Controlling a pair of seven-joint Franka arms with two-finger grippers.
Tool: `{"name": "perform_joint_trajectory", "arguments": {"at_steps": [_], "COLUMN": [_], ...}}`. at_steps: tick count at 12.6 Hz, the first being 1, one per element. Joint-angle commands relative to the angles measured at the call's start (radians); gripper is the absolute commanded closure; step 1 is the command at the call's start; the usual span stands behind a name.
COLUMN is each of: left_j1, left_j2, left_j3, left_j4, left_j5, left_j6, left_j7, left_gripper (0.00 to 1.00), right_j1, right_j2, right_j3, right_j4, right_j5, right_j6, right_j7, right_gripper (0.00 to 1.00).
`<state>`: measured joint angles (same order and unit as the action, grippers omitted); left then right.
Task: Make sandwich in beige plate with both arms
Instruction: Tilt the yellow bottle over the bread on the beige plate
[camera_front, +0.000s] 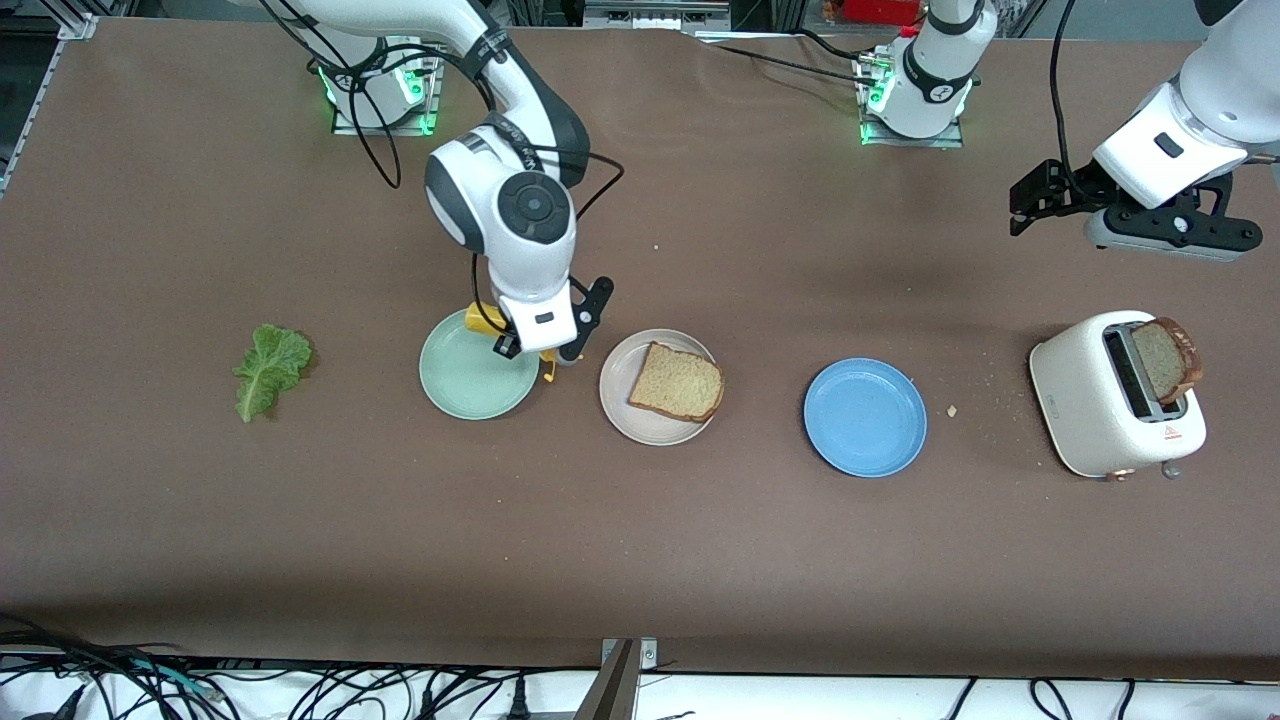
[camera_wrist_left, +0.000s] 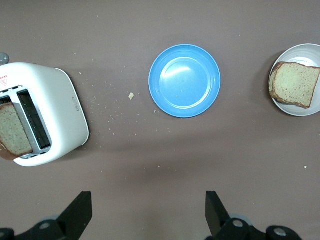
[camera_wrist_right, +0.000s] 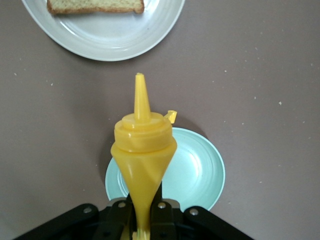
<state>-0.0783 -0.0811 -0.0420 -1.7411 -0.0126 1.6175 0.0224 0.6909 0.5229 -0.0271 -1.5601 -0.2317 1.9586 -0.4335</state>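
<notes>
The beige plate (camera_front: 615, 400) sits mid-table with one slice of brown bread (camera_front: 677, 382) on it. A second slice (camera_front: 1165, 360) stands in the white toaster (camera_front: 1090, 400) at the left arm's end. The lettuce leaf (camera_front: 270, 368) lies on the table at the right arm's end. My right gripper (camera_front: 530, 350) (camera_wrist_right: 145, 220) is shut on a yellow squeeze bottle (camera_wrist_right: 142, 150) over the rim of the pale green plate (camera_front: 465, 385), its nozzle pointing toward the beige plate (camera_wrist_right: 110, 42). My left gripper (camera_front: 1030, 195) (camera_wrist_left: 148, 215) hangs open and empty over bare tabletop, up from the toaster (camera_wrist_left: 60, 115).
A blue plate (camera_front: 865, 416) (camera_wrist_left: 185, 80) lies empty between the beige plate and the toaster. Crumbs are scattered on the brown table between the blue plate and the toaster. The pale green plate (camera_wrist_right: 200, 170) holds nothing.
</notes>
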Motion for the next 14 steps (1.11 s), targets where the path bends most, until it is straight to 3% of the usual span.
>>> {"name": "perform_joint_trajectory", "arguments": {"at_steps": [1, 11, 14], "left_j1": [0.005, 0.002, 0.005], "left_j2": [0.001, 0.012, 0.012], "left_j3": [-0.001, -0.001, -0.001], "left_j4": [0.011, 0.025, 0.025], "left_j5": [-0.020, -0.013, -0.013], "left_j6": [-0.001, 0.002, 0.002], "left_j7": [0.008, 0.008, 0.010], "left_gripper": [0.00, 0.00, 0.00], "right_j1": [0.051, 0.196, 0.213], "right_j2": [0.017, 0.126, 0.144], "right_j3": [-0.008, -0.011, -0.013], "right_j4": [0.000, 0.055, 0.061], "right_j5": [-0.087, -0.299, -0.313], "right_j6": [-0.003, -0.015, -0.015], "right_j7": [0.009, 0.015, 0.015], "right_gripper": [0.89, 0.88, 0.88]}}
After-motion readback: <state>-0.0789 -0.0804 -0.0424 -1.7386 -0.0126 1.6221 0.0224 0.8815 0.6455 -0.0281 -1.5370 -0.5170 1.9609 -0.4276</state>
